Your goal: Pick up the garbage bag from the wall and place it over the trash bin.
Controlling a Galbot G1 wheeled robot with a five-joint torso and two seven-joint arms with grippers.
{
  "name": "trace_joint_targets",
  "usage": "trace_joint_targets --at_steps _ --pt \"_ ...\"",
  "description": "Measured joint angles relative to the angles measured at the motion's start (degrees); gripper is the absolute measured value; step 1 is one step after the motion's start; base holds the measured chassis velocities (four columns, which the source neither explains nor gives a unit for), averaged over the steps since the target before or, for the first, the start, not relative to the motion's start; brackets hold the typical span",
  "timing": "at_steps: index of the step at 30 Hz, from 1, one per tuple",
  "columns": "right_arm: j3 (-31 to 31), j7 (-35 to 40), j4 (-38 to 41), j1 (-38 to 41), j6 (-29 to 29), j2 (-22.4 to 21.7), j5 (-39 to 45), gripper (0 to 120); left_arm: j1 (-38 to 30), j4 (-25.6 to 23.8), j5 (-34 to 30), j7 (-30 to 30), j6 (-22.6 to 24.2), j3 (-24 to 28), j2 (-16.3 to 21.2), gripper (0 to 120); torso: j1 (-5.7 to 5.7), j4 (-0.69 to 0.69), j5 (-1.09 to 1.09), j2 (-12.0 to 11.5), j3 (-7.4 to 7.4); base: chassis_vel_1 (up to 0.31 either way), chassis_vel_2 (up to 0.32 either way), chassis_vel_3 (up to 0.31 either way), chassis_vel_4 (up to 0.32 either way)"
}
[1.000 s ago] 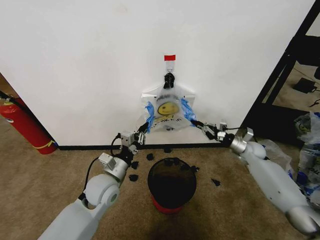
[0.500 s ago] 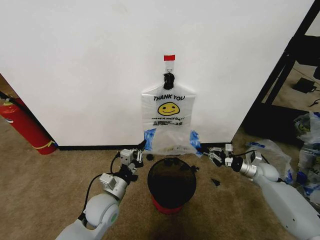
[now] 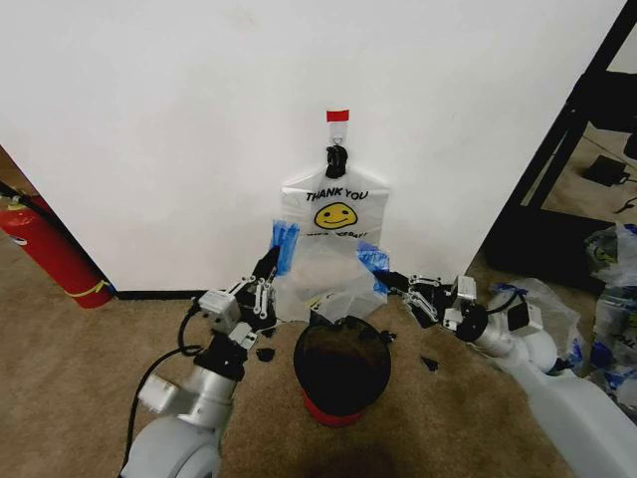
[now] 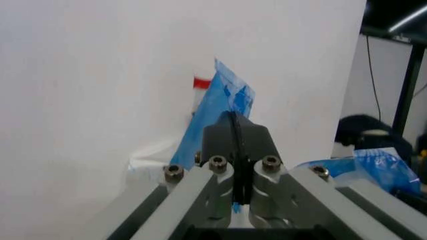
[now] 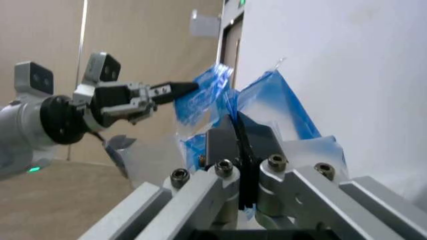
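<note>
**Both end effectors pinching the bag above the bin**

A red fire extinguisher [image 3: 50, 251] stands at the far left by the wall [image 3: 149, 119]. My left end effector [image 3: 267, 271] is raised in front of the black baseboard, its fingers pressed together on the left blue handle tip of the bag [image 3: 328, 261]; the left wrist view shows that blue plastic caught between the closed pads [image 4: 223, 137]. Another bag hangs from a black knot under a red tape strip [image 3: 337, 116] on the wall, its smiley and black print facing me, behind the bag I hold. The bin [image 3: 341, 366] stands on the carpet just below the bag's lower edge, between my two arms. My right end effector [image 3: 390, 284] pinches the right blue tip, near the bin's rim. In the right wrist view blue plastic sits between my closed fingers [image 5: 223, 137].
</note>
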Motion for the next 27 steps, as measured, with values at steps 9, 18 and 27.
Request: trace_joint_targets --at_steps 9,18,27 --pt "6.6 1.6 2.9 -4.7 0.3 0.3 0.3 0 2.5 0.5 0.9 -0.1 -0.9 1.1 -3.5 0 0.00 -0.02 -0.02 0.0 0.01 0.000 0.000 0.000 0.000" --pt "3.3 -1.6 -7.4 -7.3 6.8 3.4 -2.7 0 2.8 7.8 3.2 0.3 -3.6 3.2 -4.2 0 0.01 -0.01 0.00 0.0 0.01 0.000 0.000 0.000 0.000" --pt "2.4 -1.8 -7.9 -6.4 7.1 4.0 -4.6 0 2.6 11.8 3.6 0.7 -5.1 3.9 -4.8 0 0.01 0.00 -0.01 0.0 0.01 0.000 0.000 0.000 0.000"
